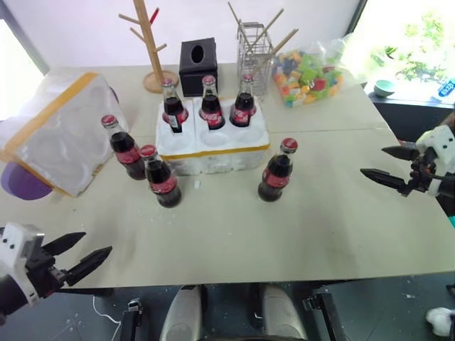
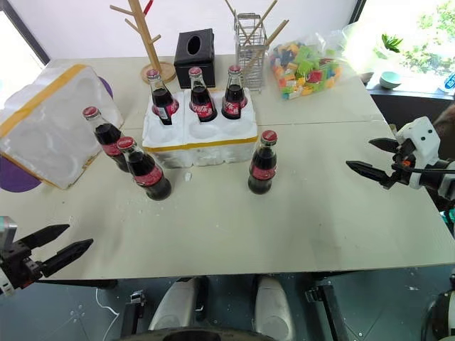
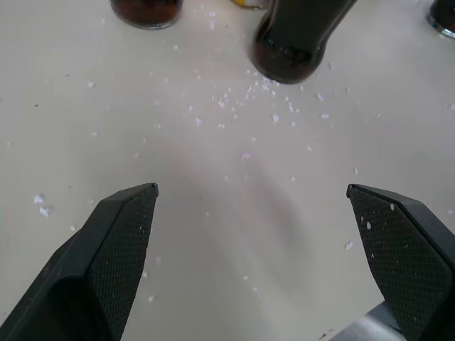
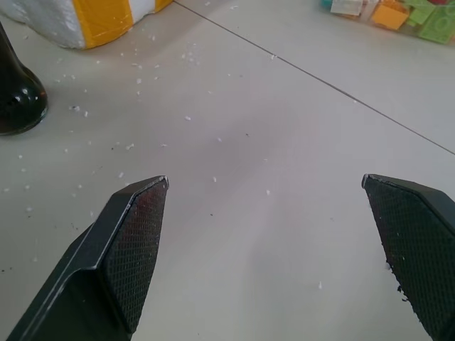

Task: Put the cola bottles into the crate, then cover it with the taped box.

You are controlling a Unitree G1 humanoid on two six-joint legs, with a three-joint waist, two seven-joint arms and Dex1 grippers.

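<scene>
Nearest, the left gripper (image 1: 87, 249) hovers low at the table's (image 1: 298, 234) near left edge, fingers spread wide and empty. At the right edge the right gripper (image 1: 384, 165) hangs the same way, fingers wide apart, nothing between them.

Mid-table sits the crate (image 1: 213, 149), with three cola bottles (image 1: 211, 105) standing in its far row and the near wells empty. Three more bottles stand on the table: two (image 1: 162, 177) just left of the crate's near corner, one (image 1: 276, 172) just right of its near edge. Far left, the taped box (image 1: 60, 135) rests tilted.

Loading looks half done. The next move is likely a grasp on a loose bottle; the right-hand one is closest to the right gripper. Closing on the body rather than the neck should keep it upright for lowering into a near well.
</scene>
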